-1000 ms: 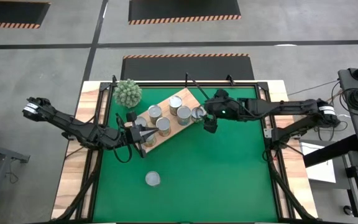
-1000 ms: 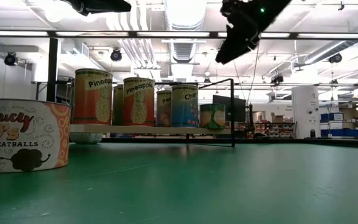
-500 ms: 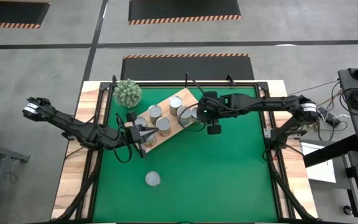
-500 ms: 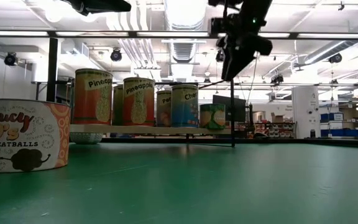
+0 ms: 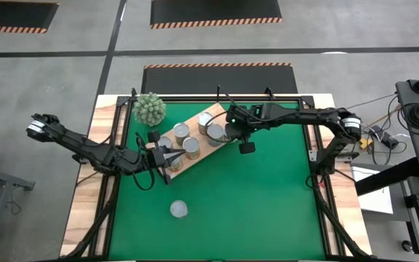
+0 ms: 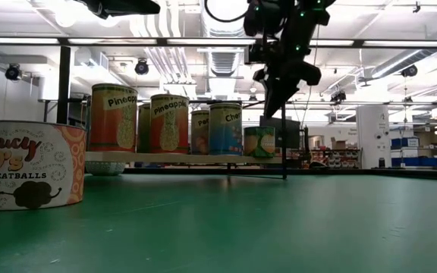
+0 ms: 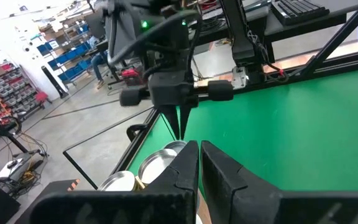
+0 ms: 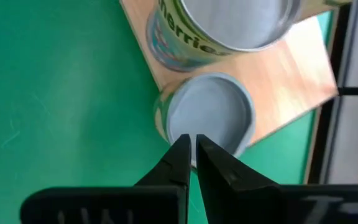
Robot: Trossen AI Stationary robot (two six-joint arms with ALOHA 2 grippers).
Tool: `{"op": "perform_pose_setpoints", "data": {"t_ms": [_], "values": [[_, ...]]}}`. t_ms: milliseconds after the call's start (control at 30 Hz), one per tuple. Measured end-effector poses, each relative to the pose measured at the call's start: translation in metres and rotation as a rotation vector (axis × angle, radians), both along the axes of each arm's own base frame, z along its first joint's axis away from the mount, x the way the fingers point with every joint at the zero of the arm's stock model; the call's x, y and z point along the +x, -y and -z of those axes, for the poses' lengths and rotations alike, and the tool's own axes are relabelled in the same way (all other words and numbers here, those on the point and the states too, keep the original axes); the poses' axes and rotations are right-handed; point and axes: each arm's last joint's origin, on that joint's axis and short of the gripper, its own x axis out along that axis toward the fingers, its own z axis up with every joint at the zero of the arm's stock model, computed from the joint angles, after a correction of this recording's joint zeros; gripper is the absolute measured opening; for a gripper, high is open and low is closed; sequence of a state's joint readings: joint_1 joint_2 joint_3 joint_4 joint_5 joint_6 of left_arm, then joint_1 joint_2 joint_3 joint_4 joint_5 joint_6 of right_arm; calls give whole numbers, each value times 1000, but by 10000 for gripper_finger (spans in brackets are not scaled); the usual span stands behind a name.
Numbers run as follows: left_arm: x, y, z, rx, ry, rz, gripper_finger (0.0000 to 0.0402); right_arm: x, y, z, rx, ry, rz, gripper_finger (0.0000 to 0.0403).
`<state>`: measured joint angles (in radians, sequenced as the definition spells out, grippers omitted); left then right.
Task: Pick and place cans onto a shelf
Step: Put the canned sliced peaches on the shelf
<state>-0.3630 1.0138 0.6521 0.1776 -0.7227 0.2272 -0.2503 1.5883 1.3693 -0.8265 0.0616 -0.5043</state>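
Several cans (image 5: 190, 144) stand upright on the shelf (image 5: 221, 114), a wood-grain board lying slantwise at the table's far left. One more can (image 5: 179, 209) stands alone on the green mat, and looms large at the left in the low view (image 6: 29, 163). My right gripper (image 8: 191, 146) is shut and points down, just above the silver top of the small can (image 8: 211, 115) at the shelf's right end. The low view shows its tip (image 6: 266, 112) clear of that can (image 6: 259, 142). My left gripper (image 5: 179, 156) is shut, up in the air over the shelf's near end.
A spiky green ball plant (image 5: 150, 108) sits at the far left corner beside the shelf. A thin black wire frame (image 6: 283, 136) stands at the shelf's right end. The mat's middle and right (image 5: 268, 196) lie bare.
My right gripper has come down a little over the shelf's right end, toward the small can there. Its fingers have shut with nothing between them. The cans and my left arm have kept still.
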Motion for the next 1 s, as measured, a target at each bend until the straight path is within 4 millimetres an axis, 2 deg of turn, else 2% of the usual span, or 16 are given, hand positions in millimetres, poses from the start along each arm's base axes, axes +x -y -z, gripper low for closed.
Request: {"op": "perform_pose_setpoints", "data": {"t_ms": [200,367,467,667,833,1000], "values": [[0,0,0,4,-2,1,0,1,1,4,18,-17,-26,12],[0,0,0,4,-3,1,0,-2,-3,5,116,-23,-71,12],[0,0,0,5,-5,1,0,-2,-5,12,131,-63,-80,12],[0,0,1,6,-8,1,0,2,-4,23,83,-96,-71,12],[0,0,1,7,-9,1,0,9,2,23,-13,-36,-35,12],[0,0,1,7,-9,1,0,11,2,19,-26,-12,-35,12]]}}
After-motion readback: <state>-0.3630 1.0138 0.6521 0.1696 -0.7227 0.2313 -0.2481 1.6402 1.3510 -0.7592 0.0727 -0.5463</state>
